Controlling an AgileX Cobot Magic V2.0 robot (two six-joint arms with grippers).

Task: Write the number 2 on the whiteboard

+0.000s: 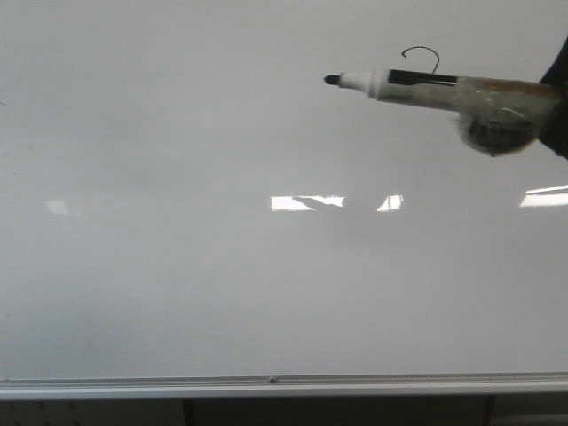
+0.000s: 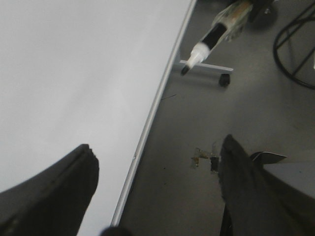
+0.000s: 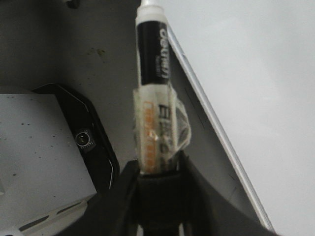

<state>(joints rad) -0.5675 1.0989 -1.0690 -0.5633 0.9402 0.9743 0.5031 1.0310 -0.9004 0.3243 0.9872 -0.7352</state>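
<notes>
Right gripper [image 3: 158, 172] closed on marker [image 1: 417, 89], long axis pointing left along whiteboard [image 1: 177, 266], unfinished number 2 [image 1: 421, 57] just above barrel; left gripper [image 2: 157, 191] open, empty.

"deli" on marker [image 3: 151, 54] barrel

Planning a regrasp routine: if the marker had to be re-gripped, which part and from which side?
Grip the marker on its taped rear barrel, where the right gripper already clamps it. Come from behind the tail, along the marker's long axis, fingers closing across the round barrel. That keeps the black tip and white neck free to reach the whiteboard. The tape probably adds friction.
</notes>
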